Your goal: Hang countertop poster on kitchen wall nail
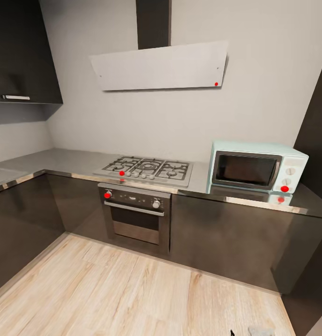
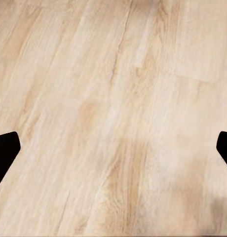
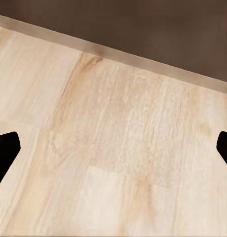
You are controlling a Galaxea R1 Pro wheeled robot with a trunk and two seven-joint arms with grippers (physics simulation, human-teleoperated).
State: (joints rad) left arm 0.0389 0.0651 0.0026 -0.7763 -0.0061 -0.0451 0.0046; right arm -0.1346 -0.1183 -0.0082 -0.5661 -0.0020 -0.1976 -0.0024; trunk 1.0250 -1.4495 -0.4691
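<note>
1. Left gripper (image 2: 113, 148): its two dark fingertips sit at opposite edges of the left wrist view, spread wide, nothing between them, looking down at pale wood-plank floor (image 2: 113, 89).
2. Right gripper (image 3: 113, 148): same story, fingertips far apart and empty, over the floor, with a light skirting strip (image 3: 118, 54) and a dark cabinet base (image 3: 143, 24) just beyond.
3. Further out, in the head view: the grey kitchen countertop (image 1: 63, 161) runs around a corner, carrying a gas hob (image 1: 147, 170) and a mint-green microwave (image 1: 256, 167), with an oven (image 1: 135, 212) under the hob and a slanted extractor hood (image 1: 161, 67) on the wall.
4. No poster can be made out on the stretch of counter in sight, and I can't pick out any wall nail either.
5. My read: this is the search-and-approach stage. Doing it well means turning the head or base to sweep the rest of the worktop, arms kept low and tucked clear of the cabinets, grippers left open for the pickup.
</note>
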